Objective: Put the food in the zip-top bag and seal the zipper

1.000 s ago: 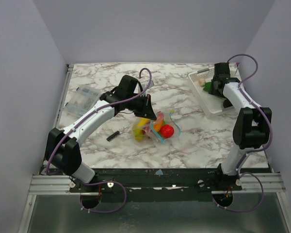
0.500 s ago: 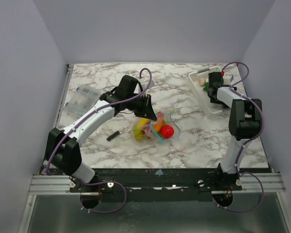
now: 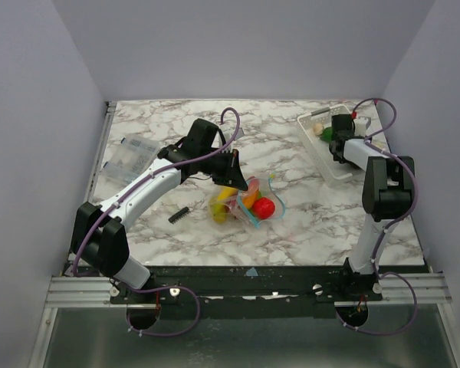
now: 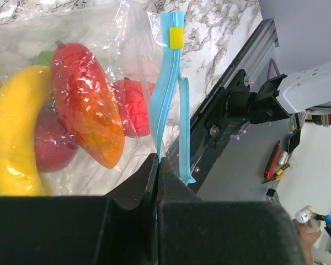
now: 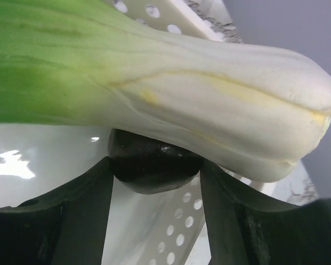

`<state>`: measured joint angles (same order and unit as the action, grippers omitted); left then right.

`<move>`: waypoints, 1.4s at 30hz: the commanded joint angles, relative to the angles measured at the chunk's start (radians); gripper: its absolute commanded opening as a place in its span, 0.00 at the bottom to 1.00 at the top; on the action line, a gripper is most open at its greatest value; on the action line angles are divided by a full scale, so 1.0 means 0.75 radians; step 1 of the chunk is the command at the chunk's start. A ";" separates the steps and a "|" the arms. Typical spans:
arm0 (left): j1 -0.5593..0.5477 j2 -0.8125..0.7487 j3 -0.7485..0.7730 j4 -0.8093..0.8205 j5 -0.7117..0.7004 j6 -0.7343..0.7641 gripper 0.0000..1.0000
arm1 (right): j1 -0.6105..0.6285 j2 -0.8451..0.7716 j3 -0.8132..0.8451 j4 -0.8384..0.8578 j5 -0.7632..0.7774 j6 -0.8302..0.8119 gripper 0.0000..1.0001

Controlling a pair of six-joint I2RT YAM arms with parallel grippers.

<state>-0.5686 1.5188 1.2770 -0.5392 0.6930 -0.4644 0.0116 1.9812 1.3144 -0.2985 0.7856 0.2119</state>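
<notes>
**While the left gripper (image 4: 157, 165) pinches the zipper (image 4: 164, 83), the right gripper (image 5: 154, 171) narrows on a dark food piece (image 5: 154, 157)**

Since a second ago we see the right arm folded back. Its fingers now sit lower in the white tray (image 3: 322, 165) at the table's (image 3: 307, 222) far right, partly closed and touching both sides of the dark food piece, under a green-and-white vegetable (image 5: 154, 83). Left side unchanged — fingers fully closed on one zipper strip, the other strip hanging apart. The zip-top bag (image 3: 249, 203) lies mid-table, same spot, with a banana (image 4: 11, 127) and a red-orange piece (image 4: 85, 105) inside.
</notes>
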 commanded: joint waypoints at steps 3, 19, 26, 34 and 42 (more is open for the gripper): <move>0.012 0.019 0.009 0.014 0.038 0.001 0.00 | 0.002 -0.171 -0.034 -0.076 -0.400 0.197 0.28; 0.019 0.002 0.009 -0.016 -0.030 0.042 0.00 | 0.014 -0.660 -0.095 -0.245 -1.361 0.301 0.19; 0.022 0.009 0.015 -0.024 -0.037 0.051 0.00 | 0.179 -0.932 -0.194 -0.350 -1.676 0.297 0.19; 0.024 0.001 0.018 -0.029 -0.052 0.057 0.00 | 0.450 -1.177 -0.450 -0.310 -1.804 0.282 0.20; 0.024 0.007 0.018 -0.029 -0.046 0.057 0.00 | 0.508 -1.270 -0.461 -0.406 -1.823 0.236 0.25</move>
<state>-0.5564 1.5242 1.2770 -0.5564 0.6724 -0.4397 0.3862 1.0786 0.9638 -0.5507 -0.5465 0.4175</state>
